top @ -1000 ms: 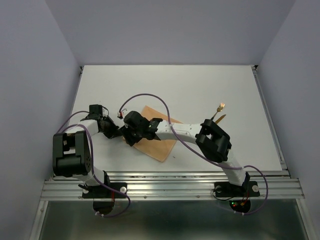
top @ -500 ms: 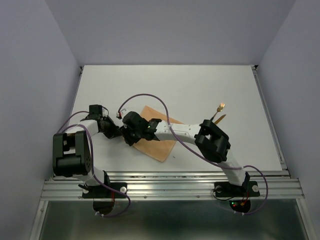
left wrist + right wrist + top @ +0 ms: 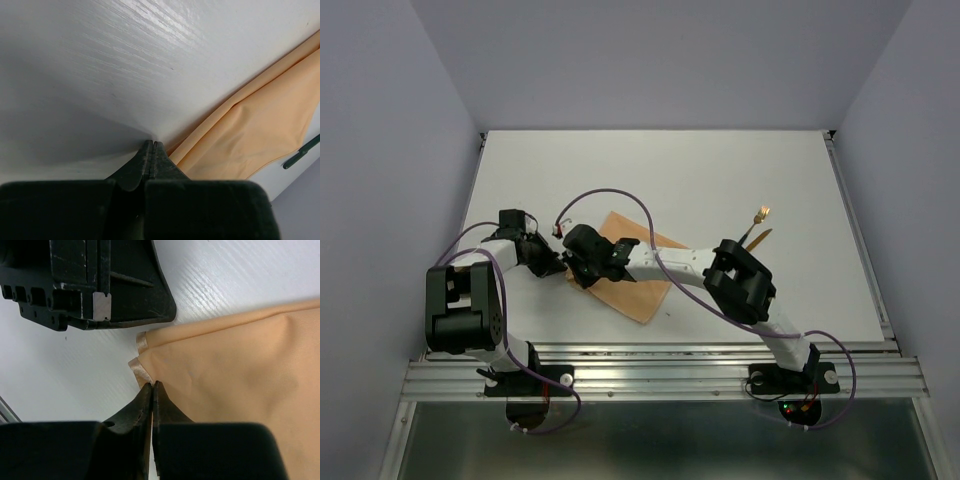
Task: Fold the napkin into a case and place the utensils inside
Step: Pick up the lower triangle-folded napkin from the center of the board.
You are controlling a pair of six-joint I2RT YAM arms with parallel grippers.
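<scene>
The peach-orange napkin [image 3: 642,282] lies folded on the white table [image 3: 720,170], left of centre. My right gripper [image 3: 578,274] is at the napkin's left corner. In the right wrist view its jaws are shut on the hemmed corner of the napkin [image 3: 230,365], and the right gripper [image 3: 152,385] pinches the top layer. My left gripper [image 3: 553,264] is shut, its tips [image 3: 151,145] pressed to the table right at the napkin [image 3: 260,125] edge, with no cloth showing between them. The utensils [image 3: 760,224] lie apart at the right, a gold fork head pointing away.
The left gripper's black body [image 3: 100,285] sits close beside the right gripper's fingertips. Purple cables [image 3: 620,195] loop over both arms. The right arm's forearm [image 3: 685,265] stretches across the napkin. Grey walls close in the table on three sides.
The right gripper's jaws have closed from half open onto the napkin's left corner, and the right arm has edged slightly left. The left arm has stayed still.
</scene>
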